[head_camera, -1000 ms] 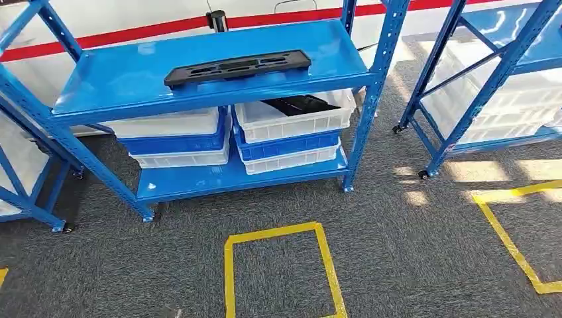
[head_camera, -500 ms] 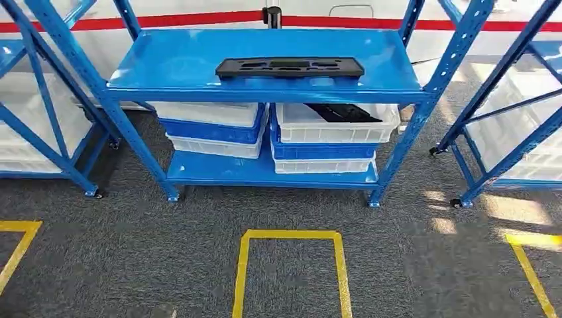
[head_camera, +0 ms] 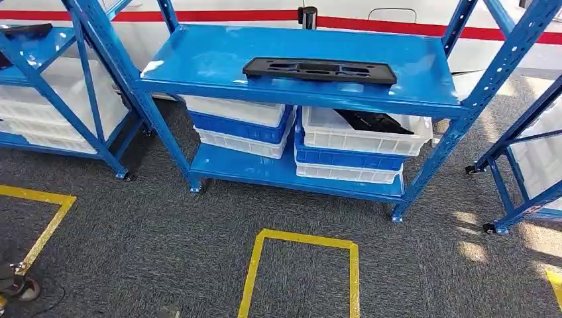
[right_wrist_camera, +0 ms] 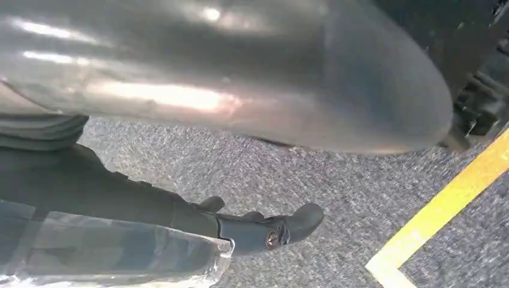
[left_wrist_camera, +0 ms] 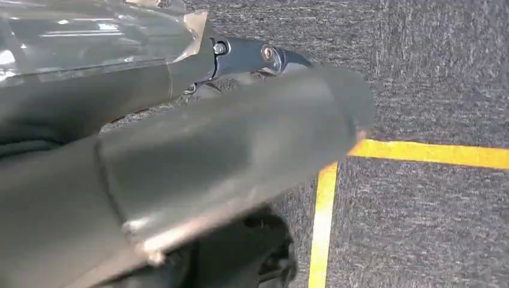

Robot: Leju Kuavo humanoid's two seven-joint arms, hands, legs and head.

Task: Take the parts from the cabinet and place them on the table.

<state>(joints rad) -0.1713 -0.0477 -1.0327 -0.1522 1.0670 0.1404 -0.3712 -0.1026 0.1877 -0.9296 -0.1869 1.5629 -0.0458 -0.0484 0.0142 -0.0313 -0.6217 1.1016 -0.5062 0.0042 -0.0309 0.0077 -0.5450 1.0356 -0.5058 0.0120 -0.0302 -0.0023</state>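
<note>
Parts first, from the head view: a long black part (head_camera: 319,69) lies flat on the blue cabinet's (head_camera: 219,56) top shelf, near its front edge, with bare shelf on every side; another black part (head_camera: 371,120) rests in the upper white bin (head_camera: 361,136) below. Grey carpet (head_camera: 166,225) with a yellow tape box (head_camera: 301,268) lies open before the cabinet.

Left wrist view: the left hand (left_wrist_camera: 180,144) hangs over carpet, far from any part (finger state: cannot tell).

Right wrist view: the right hand (right_wrist_camera: 240,78) hangs likewise; its fingers (right_wrist_camera: 270,231) touch nothing I can see, spread unclear.
</note>
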